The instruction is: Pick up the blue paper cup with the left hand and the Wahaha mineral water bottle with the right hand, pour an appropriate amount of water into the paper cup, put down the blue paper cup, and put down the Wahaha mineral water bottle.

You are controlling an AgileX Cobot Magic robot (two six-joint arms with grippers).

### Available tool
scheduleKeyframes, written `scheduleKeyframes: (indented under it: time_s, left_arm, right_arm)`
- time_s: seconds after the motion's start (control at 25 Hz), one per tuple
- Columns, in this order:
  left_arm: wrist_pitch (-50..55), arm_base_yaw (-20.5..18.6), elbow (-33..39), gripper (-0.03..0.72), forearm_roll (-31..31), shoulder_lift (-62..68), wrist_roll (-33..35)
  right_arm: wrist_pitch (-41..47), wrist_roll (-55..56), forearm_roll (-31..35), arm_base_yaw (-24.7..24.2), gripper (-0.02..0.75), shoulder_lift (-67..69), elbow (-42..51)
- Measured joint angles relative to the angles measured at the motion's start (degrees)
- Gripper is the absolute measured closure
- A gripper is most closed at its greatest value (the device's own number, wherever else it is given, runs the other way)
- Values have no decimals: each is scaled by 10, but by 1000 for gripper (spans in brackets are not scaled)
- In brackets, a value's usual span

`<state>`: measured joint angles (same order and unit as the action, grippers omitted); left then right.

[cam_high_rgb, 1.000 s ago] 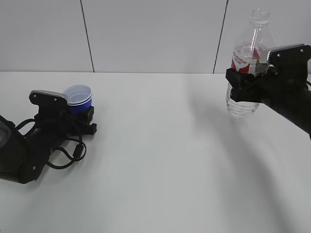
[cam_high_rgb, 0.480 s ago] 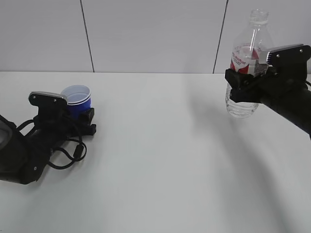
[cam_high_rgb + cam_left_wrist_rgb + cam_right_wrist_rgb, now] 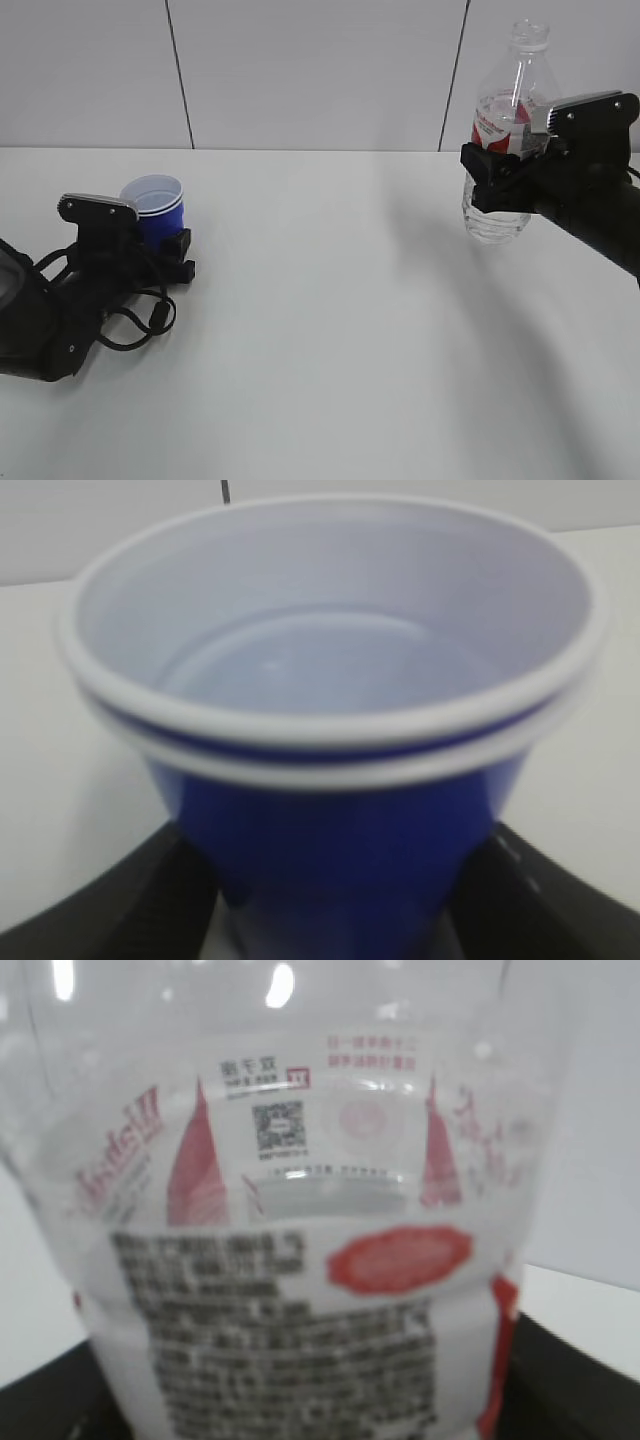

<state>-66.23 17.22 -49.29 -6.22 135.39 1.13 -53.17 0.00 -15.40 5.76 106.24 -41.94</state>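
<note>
Exterior view: my left gripper [image 3: 172,252] lies low near the tabletop's [image 3: 330,330] left edge, the blue paper cup [image 3: 156,208] upright between its jaws; my right gripper [image 3: 497,178] holds the Wahaha mineral water bottle [image 3: 505,140] upright, off the surface, near the right edge. Left wrist view: jaws flank the cup's base; whether they touch it, I cannot tell. Right wrist view: the label fills the frame, jaws clamped on it.

Blue paper cup [image 3: 156,206]: shifted slightly left, now more exposed above the left gripper [image 3: 178,256].
Left gripper: jaws wider, arm drawn back.
Wahaha mineral water bottle [image 3: 503,140]: not noticeably moved.
</note>
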Motion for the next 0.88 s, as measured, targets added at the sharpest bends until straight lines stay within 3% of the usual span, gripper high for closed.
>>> scheduleKeyframes:
  time_s: [0.56,0.88]
  left_arm:
    - [1,0,95,167,0,-61,1]
    - [1,0,209,177,3,-217,1]
  right_arm:
    - [-1,0,0,0,252,0,0]
    - [-4,7,0,0,252,0,0]
